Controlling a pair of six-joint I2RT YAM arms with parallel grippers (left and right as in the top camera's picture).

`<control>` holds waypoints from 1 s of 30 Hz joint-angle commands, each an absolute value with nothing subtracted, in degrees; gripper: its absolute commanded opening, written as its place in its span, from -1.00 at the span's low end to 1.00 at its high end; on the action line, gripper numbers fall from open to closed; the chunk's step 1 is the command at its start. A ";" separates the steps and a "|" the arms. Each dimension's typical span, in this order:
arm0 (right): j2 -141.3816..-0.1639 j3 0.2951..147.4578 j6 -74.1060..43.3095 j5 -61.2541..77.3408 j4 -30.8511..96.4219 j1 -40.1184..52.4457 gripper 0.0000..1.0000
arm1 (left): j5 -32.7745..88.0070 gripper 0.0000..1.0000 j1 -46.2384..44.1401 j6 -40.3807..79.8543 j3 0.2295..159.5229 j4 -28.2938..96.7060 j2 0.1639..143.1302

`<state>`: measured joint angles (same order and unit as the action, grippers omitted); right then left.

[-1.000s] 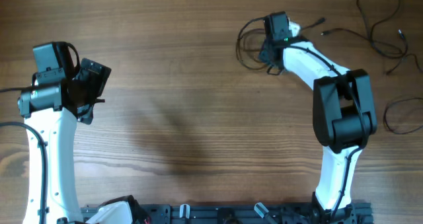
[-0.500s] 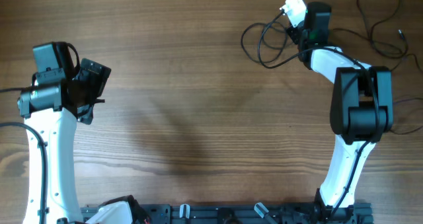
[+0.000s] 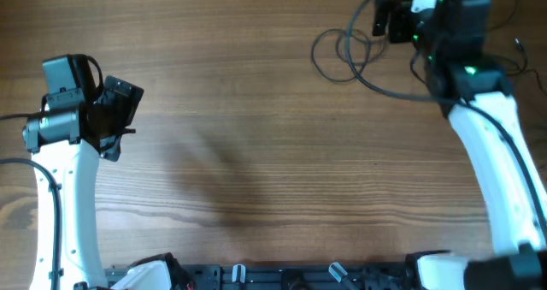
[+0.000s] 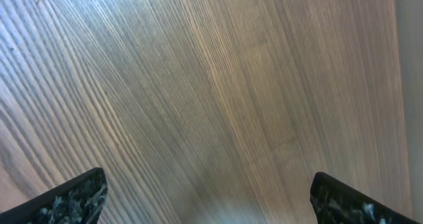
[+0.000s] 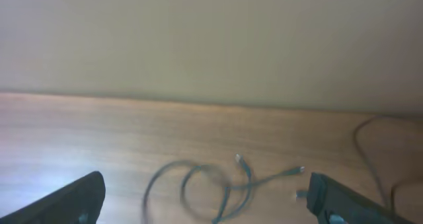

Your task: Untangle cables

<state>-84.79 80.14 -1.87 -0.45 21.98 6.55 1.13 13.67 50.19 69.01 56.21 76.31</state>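
Overhead: cables [image 3: 340,55] seen as loose overlapping loops on tabletop [image 3: 256,153], just beside right tool [image 3: 386,20], on side toward left tool [image 3: 118,110].

Left wrist: left tool spread wide, nothing held; bare wood below.

Right wrist: right tool spread wide, empty; loops lying ahead of it.

Cables judged very light, limp and thin, easily dragged. Best pinched at single strand clear of crossings, near connector tip.

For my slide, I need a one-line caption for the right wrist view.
Open right gripper above the table, a loosely looped cable lying ahead, nothing held.
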 commanded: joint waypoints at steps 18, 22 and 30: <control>-65.84 80.23 -13.91 5.23 63.59 6.42 0.99 | 0.34 1.00 14.04 49.47 69.34 56.03 75.90; -66.28 80.23 -15.62 5.23 61.41 6.42 1.00 | 0.34 1.00 14.04 49.47 69.34 56.03 75.90; -57.19 80.12 -14.98 2.37 60.36 6.42 1.00 | 0.34 1.00 14.04 49.47 69.34 56.03 75.90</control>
<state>-62.41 80.16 -14.96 4.29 60.27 6.55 1.13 13.67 50.19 69.01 56.16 76.27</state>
